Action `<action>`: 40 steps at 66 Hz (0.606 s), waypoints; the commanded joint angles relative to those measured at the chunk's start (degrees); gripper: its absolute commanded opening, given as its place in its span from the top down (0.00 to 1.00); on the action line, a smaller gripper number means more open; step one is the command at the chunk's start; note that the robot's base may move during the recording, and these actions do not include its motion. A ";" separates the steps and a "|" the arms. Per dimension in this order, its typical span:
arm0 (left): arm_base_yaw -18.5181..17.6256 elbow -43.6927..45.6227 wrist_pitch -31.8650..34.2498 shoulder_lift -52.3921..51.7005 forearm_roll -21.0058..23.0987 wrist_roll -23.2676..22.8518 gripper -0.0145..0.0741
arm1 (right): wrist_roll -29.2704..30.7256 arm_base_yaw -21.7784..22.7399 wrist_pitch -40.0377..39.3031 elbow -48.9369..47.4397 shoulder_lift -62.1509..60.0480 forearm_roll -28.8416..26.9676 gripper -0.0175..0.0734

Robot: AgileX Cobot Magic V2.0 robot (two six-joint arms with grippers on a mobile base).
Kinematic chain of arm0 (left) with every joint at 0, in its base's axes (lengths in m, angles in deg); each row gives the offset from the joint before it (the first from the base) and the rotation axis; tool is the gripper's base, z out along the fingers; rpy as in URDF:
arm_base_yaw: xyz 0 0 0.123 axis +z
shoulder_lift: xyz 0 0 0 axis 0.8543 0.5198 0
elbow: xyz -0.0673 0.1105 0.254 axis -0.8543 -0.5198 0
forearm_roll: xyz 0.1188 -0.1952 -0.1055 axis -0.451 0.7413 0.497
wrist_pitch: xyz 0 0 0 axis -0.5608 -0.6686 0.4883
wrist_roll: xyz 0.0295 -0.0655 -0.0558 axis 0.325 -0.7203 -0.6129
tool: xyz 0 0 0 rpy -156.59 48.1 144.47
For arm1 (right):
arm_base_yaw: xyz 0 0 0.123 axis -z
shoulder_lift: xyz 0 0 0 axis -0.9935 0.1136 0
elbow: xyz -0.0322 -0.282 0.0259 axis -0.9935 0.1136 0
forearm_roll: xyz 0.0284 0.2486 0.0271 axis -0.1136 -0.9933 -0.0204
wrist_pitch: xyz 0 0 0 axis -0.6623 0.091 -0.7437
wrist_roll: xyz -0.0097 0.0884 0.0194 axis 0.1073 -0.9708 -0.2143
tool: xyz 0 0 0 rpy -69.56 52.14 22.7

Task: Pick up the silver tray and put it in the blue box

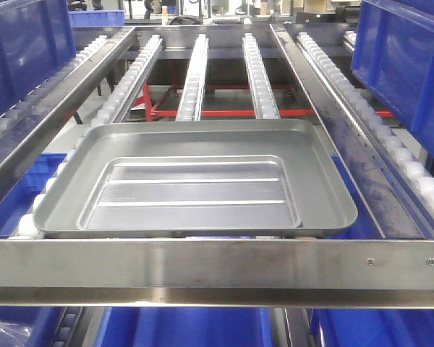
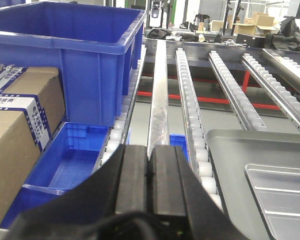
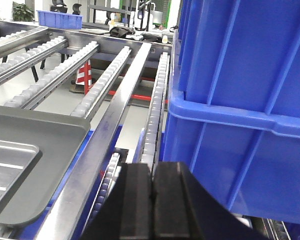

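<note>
Roller tracks [image 1: 195, 72] fill the rack. Left gripper [image 2: 149, 162] and right gripper [image 3: 152, 177] show jaws pressed shut, empty. Between them the silver tray [image 1: 195, 181] rests on the rollers; a blue box [image 3: 240, 100] stands beside the right. Closed jaws may nudge the tray rolling away.

Ahead of me runs a steel flow rack [image 1: 325, 123]. Its lanes are strips of white rollers [image 1: 195, 72] running from near to far, closed at the near end by a flat steel cross rail [image 1: 217, 264]. The silver tray [image 1: 195, 181] lies flat and right way up on the middle lane's rollers, its near rim just behind that rail (whether they touch, I cannot tell). A left blue box [image 2: 65, 55] sits on the left lane's rollers and a right blue box [image 3: 240, 100] on the right lane's, both apart from the tray.
</note>
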 commanded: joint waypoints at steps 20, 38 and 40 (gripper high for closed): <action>-0.60 18.05 -16.56 7.47 2.69 -0.54 0.94 | 0.55 0.14 13.13 -15.07 10.44 -0.07 0.75; -0.60 31.82 -38.77 32.10 4.59 -0.02 0.94 | 0.50 0.14 27.37 -29.50 35.83 -0.71 0.75; -0.60 31.81 -37.94 34.24 5.62 -0.02 0.94 | 0.50 0.14 27.20 -29.72 37.81 -0.71 0.75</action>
